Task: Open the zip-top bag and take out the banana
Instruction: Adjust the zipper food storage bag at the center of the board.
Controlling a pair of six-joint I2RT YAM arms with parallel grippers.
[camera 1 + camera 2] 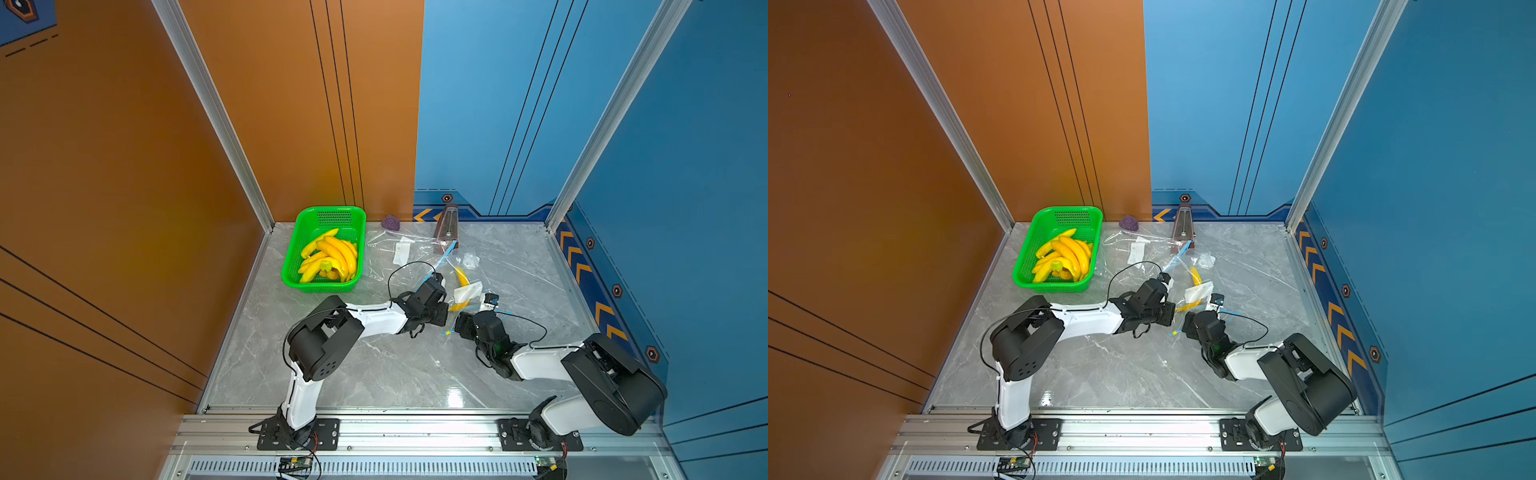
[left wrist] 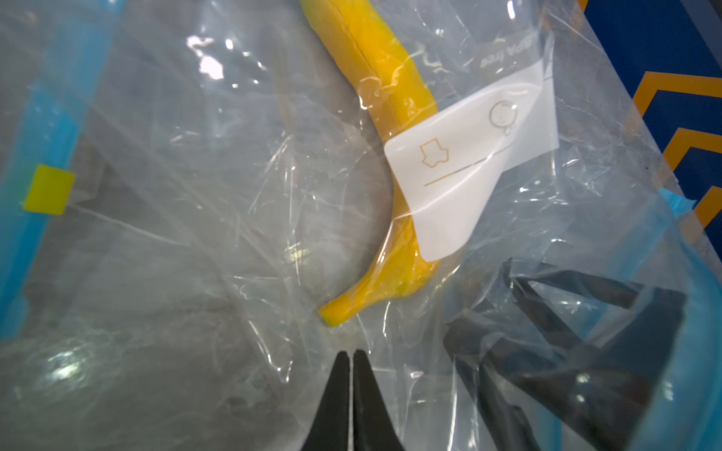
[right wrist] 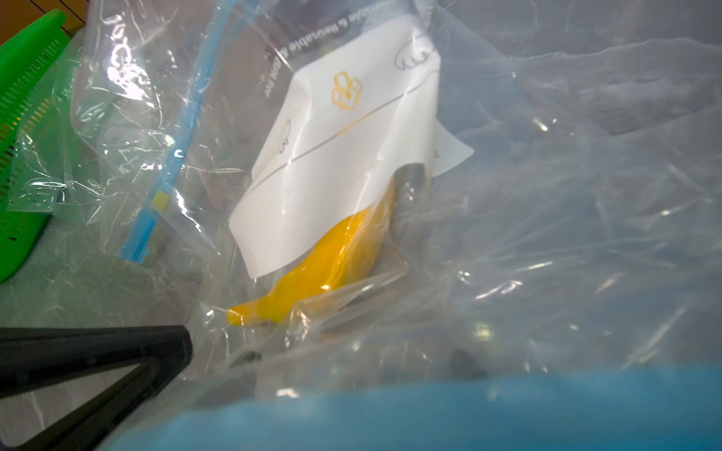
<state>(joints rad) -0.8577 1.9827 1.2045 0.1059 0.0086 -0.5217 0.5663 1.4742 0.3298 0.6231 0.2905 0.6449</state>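
Observation:
A yellow banana (image 1: 460, 276) (image 1: 1195, 275) lies inside a clear zip-top bag (image 1: 467, 293) with a white label, at the middle back of the table. In the left wrist view the banana (image 2: 390, 78) curves down towards my left gripper (image 2: 351, 354). That gripper is shut, with the bag's film (image 2: 218, 242) pinched at its tips just short of the stem. My right gripper (image 2: 478, 300) shows through the plastic with its fingers apart. In the right wrist view the banana (image 3: 324, 265) sits under the label. A blue zip strip (image 3: 429, 410) hides most of my right jaws. The left gripper's finger (image 3: 117, 351) comes in from the side.
A green basket (image 1: 332, 210) holding several bananas stands at the back left. More clear bags (image 1: 399, 249) lie crumpled behind my grippers. A purple object (image 1: 390, 222) and a brown metronome-like thing (image 1: 446, 226) stand by the back wall.

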